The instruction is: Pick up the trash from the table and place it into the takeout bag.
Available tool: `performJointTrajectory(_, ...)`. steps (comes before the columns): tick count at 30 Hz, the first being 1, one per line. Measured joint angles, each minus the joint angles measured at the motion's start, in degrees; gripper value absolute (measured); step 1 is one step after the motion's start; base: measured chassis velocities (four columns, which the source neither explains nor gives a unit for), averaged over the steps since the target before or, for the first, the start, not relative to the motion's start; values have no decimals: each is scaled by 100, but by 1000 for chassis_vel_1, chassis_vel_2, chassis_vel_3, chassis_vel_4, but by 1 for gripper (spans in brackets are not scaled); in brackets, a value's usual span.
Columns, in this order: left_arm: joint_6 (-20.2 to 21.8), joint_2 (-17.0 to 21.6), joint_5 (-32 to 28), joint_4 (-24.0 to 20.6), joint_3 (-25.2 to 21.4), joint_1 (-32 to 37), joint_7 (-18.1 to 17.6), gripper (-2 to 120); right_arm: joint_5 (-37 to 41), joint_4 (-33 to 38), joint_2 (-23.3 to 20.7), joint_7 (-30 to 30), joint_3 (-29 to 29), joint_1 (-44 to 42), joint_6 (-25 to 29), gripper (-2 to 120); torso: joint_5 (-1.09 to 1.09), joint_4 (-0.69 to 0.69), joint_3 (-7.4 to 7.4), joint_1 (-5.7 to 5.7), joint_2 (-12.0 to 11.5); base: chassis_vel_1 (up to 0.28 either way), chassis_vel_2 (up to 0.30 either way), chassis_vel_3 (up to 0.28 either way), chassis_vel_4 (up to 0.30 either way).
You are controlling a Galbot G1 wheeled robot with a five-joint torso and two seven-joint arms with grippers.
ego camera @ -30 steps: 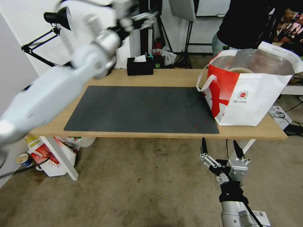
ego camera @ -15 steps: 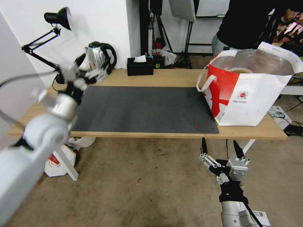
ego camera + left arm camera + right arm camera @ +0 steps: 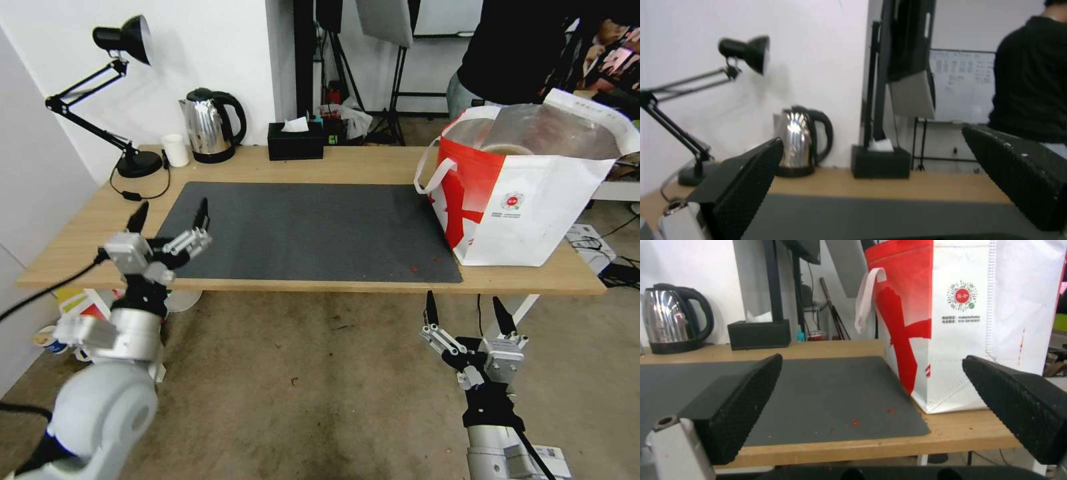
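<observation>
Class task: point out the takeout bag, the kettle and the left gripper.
takeout bag [image 3: 533, 213], head view, white front panel.
kettle [image 3: 207, 127], head view, steel body.
left gripper [image 3: 170, 217], head view, midway between its open fingertips.

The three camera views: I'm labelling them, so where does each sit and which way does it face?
Head view: high on the robot, looking down at the long light-wood table; both arms show.
Left wrist view: behind the open left end effector, facing the shiny steel kettle.
Right wrist view: behind the open right end effector, facing the white-and-red takeout bag.
Both wrist views share the kettle.
</observation>
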Motion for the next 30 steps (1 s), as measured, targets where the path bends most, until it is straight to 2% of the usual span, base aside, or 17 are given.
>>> performJointTrajectory(9, 22, -447, 363, -80, 375, 572, 205, 100, 0, 0, 0, 0, 0, 0, 0, 100, -1, 0, 0, 0, -1, 0, 0, 0, 0)
performJointTrajectory(19, 16, -401, 617, 0, 369, 945, 362, 100, 0, 0, 0, 0, 0, 0, 0, 100, -1, 0, 0, 1, -1, 0, 0, 0, 0)
performJointTrajectory(30, -48, -507, 801, 134, 403, 1232, 288, 100, 0, 0, 0, 0, 0, 0, 0, 100, -2, 0, 0, 1, -1, 0, 0, 0, 0)
